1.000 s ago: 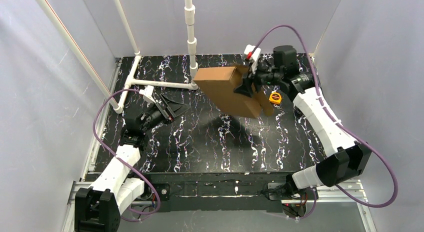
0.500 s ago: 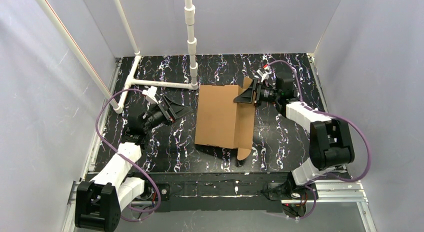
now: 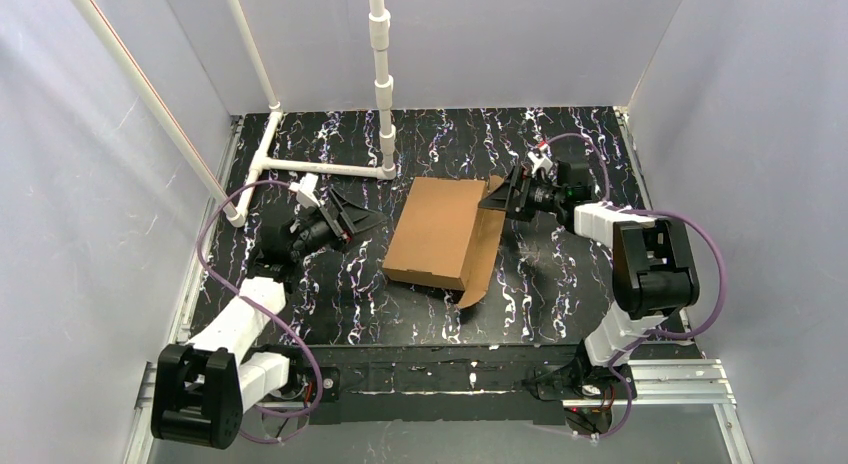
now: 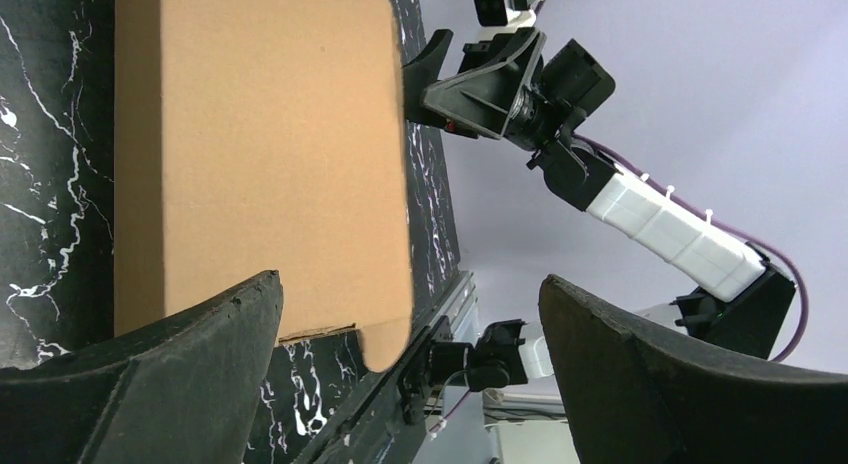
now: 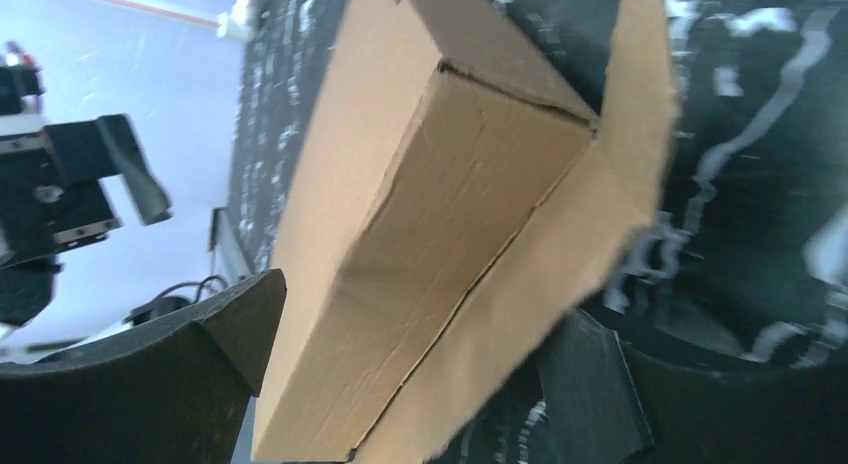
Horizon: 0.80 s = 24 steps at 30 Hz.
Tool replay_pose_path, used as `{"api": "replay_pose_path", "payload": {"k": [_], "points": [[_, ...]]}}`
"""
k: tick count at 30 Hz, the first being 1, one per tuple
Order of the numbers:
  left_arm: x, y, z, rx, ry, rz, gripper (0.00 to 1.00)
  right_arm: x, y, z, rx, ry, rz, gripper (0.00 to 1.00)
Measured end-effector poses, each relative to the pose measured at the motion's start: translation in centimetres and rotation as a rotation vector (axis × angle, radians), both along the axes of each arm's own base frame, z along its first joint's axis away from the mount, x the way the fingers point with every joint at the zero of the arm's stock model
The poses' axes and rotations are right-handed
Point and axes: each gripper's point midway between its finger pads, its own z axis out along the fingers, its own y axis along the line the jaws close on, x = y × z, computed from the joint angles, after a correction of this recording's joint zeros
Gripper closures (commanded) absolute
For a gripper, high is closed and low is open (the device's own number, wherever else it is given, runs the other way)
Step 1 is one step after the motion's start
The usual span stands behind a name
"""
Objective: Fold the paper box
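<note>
On the left, the left gripper point(image 3: 358, 212) hovers well above the black marbled table point(image 3: 330, 294) with its fingers spread wide and nothing between them. It points rightward at the paper box point(image 3: 432, 229), and a strip of bare table keeps the two apart. The box is tilted, its right side raised, near the middle of the table, a plain brown panel facing up. Its long axis appears to run from the far side toward the near edge, leaning a little left at the near end, so it lies roughly across the line between the two grippers. A loose side flap point(image 3: 483, 259) splays out along the box's right edge down to a rounded tip. The right wrist view shows hollow cardboard walls under the top panel, so the body looks partly formed. The right gripper point(image 3: 503, 196) is at the box's far right corner, clearly the nearer of the two. Its fingers are wide apart and clamp nothing, with the box's open end showing between them. Whether a fingertip touches the cardboard cannot be told. The next move likely turns on this: the flap lies just left of and nearer than the right gripper, within easy reach.
</note>
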Motion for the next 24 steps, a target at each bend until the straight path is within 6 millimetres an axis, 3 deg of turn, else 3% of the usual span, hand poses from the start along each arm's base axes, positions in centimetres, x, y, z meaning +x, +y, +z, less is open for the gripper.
{"api": "replay_pose_path", "payload": {"k": [6, 8, 9, 12, 15, 17, 20, 21, 24], "points": [[2.7, -1.0, -0.4, -0.016, 0.093, -0.042, 0.02, 1.9, -6.8, -4.0, -0.265, -0.089, -0.115, 0.02], [3.7, -1.3, 0.2, 0.059, 0.057, -0.067, 0.02, 2.0, -8.2, -2.6, -0.368, -0.244, -0.064, 0.02], [3.8, -1.9, 0.4, 0.129, 0.034, -0.078, 0.02, 2.7, -8.5, -0.2, -0.413, -0.4, -0.016, 0.02], [3.7, -3.6, 0.9, 0.452, -0.111, -0.107, 0.02, 3.1, -7.5, 2.9, -0.413, -0.666, 0.108, 0.05], [3.3, -2.5, -1.7, 0.585, -0.089, -0.119, 0.03, 2.5, -5.7, 1.8, -0.359, -0.662, 0.248, 0.02], [3.3, -2.1, -3.3, 0.644, -0.055, -0.122, 0.07, 0.7, -4.4, 0.9, -0.383, -0.709, 0.342, 0.02], [2.3, -2.1, -5.4, 0.695, -0.008, -0.141, 0.08, -4.6, -2.8, 0.8, -0.376, -0.816, 0.497, 0.02], [1.7, -2.1, -6.0, 0.702, 0.005, -0.144, 0.08, -6.6, -2.5, 1.1, -0.366, -0.867, 0.549, 0.02], [-0.6, -1.4, -8.1, 0.688, 0.063, -0.128, 0.08, -10.0, -2.6, 1.6, -0.355, -1.028, 0.688, 0.02]]}}
